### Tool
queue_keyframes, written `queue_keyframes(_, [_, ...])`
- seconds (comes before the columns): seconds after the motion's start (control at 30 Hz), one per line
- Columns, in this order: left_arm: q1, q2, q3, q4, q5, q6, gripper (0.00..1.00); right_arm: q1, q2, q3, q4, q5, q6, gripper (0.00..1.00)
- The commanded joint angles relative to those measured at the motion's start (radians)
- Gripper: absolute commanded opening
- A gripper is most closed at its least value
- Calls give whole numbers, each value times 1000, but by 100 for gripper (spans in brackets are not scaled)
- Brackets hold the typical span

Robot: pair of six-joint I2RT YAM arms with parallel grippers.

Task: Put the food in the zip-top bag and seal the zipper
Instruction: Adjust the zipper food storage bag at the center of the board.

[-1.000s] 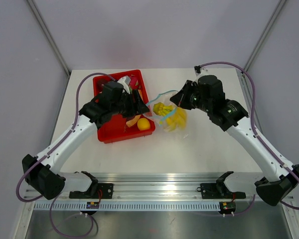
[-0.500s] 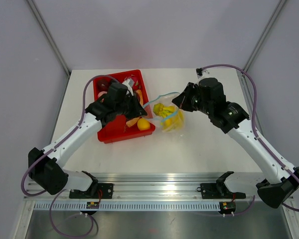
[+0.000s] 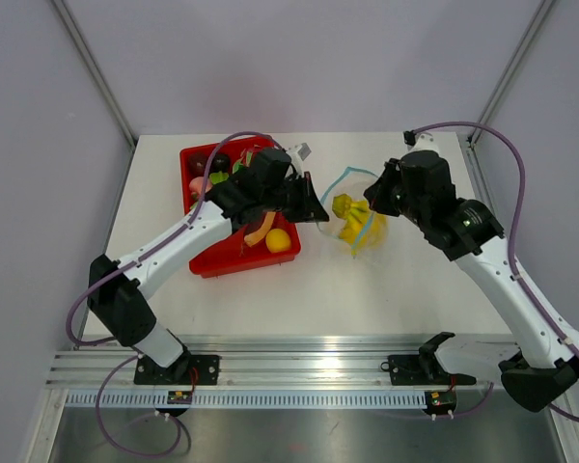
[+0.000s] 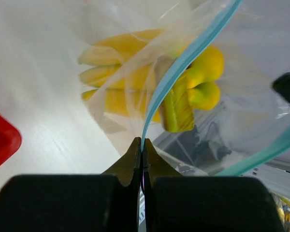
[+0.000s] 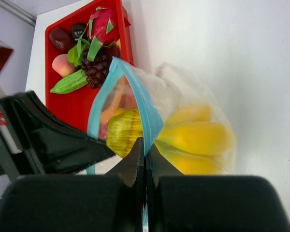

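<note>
- The zip-top bag hangs between the two grippers, just right of the red tray. Its mouth faces up and away from the arm bases. Whether its lower end rests on the table cannot be told.
- The zipper is unsealed and bowed into an open loop. The left gripper has its fingers pressed together on the near-left part of the strip. The right gripper is likewise clamped on the strip at the opposite side.
- Inside the bag lie the banana bunch and a yellow-green fruit — the bananas low in the pouch, the fruit up near the mouth, by the strip.
- The step in hand looks like holding the mouth open. To do it well, the two pinches should draw gently apart and stay level, so the loop stays wide and the fruit does not roll out of the opening. Pulling hard risks the thin film slipping from the fingertips.
- With both grippers occupied, loading more would likely mean one side letting go. The side that holds must then carry the bag upright alone.
- Most of the task seems left to do, as the tray holds the rest:
  - a yellow-orange citrus at its near corner
  - purple grapes
  - a green piece
  - dark red fruits
  - a peach-coloured fruit
  - a pink dragon fruit
</note>
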Motion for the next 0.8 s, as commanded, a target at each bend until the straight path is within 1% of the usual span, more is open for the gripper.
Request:
queue_keyframes(0.0, [-7, -9, 67, 74, 41, -4, 0, -1, -68, -91, 10, 43, -20, 0])
queue_keyframes(0.07, [-15, 42, 48, 80, 55, -8, 0, -2, -56, -200, 26, 70, 15, 0])
queue_keyframes(0.1, [-19, 103, 41, 80, 60, -13, 0, -2, -31, -284, 30, 87, 41, 0])
queue_keyframes(0.17, [-30, 154, 55, 60, 64, -5, 0, -2, -7, -311, 20, 87, 58, 0])
queue_keyframes(0.23, [-36, 183, 87, 22, 84, 9, 0, -2, -8, -251, 5, 90, 43, 0])
queue_keyframes(0.27, [-39, 176, 134, 14, 89, 13, 0, -2, -19, -222, 8, 95, 26, 0])
queue_keyframes(0.3, [-41, 164, 170, -4, 92, 25, 0, -1, -37, -145, 7, 107, -6, 0])
queue_keyframes(0.37, [-41, 110, 242, -20, 92, 36, 0, -2, -47, -58, -21, 119, -34, 0])
queue_keyframes(0.4, [-41, 92, 305, -29, 80, 50, 0, -2, -59, 10, -39, 127, -55, 0])
queue_keyframes(0.47, [-41, 44, 327, -31, 54, 58, 0, -2, -79, 39, -43, 139, -64, 0])
queue_keyframes(0.53, [-41, 41, 276, -12, 35, 52, 0, -2, -126, -15, -29, 167, -55, 0])
queue_keyframes(0.57, [-41, 57, 249, 8, 35, 44, 0, -2, -141, -95, -26, 175, -48, 0])
queue_keyframes(0.63, [-47, 97, 154, 40, 80, 3, 0, -1, -154, -185, -45, 188, -9, 0])
queue_keyframes(0.67, [-55, 148, 129, 80, 93, -10, 0, -2, -148, -272, -59, 193, 9, 0])
queue_keyframes(0.7, [-62, 172, 117, 81, 107, -22, 0, -2, -133, -311, -73, 198, 46, 0])
queue_keyframes(0.77, [-84, 241, 153, 54, 124, -15, 0, -2, -100, -343, -124, 201, 69, 0])
